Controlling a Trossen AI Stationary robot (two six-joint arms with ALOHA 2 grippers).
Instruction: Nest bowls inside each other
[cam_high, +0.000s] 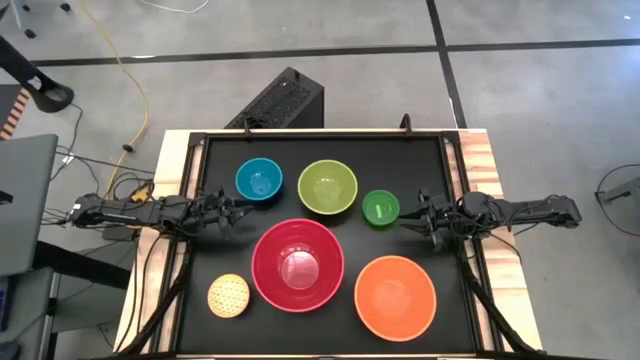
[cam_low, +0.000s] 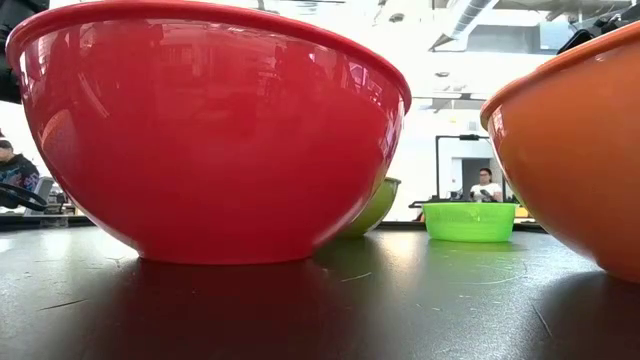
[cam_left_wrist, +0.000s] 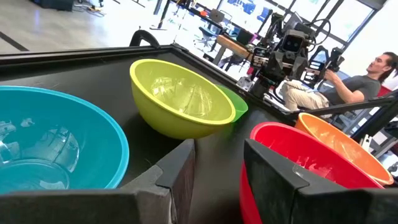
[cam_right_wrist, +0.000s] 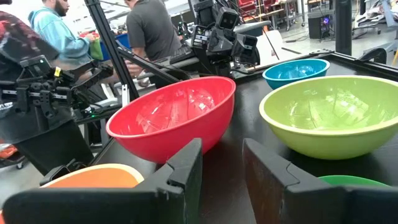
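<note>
Five bowls and a ball stand apart on the black table. In the far row are a blue bowl (cam_high: 259, 180), a lime green bowl (cam_high: 327, 187) and the smallest dark green bowl (cam_high: 380, 208). In the near row are a pale-yellow dotted ball (cam_high: 228, 295), the big red-pink bowl (cam_high: 298, 264) and an orange bowl (cam_high: 395, 296). My left gripper (cam_high: 243, 209) stands open at the table's left, between the blue bowl (cam_left_wrist: 50, 143) and the red-pink bowl (cam_left_wrist: 292, 168). My right gripper (cam_high: 408, 222) stands open at the right, next to the dark green bowl (cam_right_wrist: 354, 182). Neither has anything between its fingers.
A raised black rim (cam_high: 320, 134) runs round the table, with wooden strips (cam_high: 480, 160) on both sides. A black box (cam_high: 280, 100) and cables (cam_high: 130, 150) lie on the floor beyond the far and left edges. People (cam_right_wrist: 149, 28) sit in the room behind.
</note>
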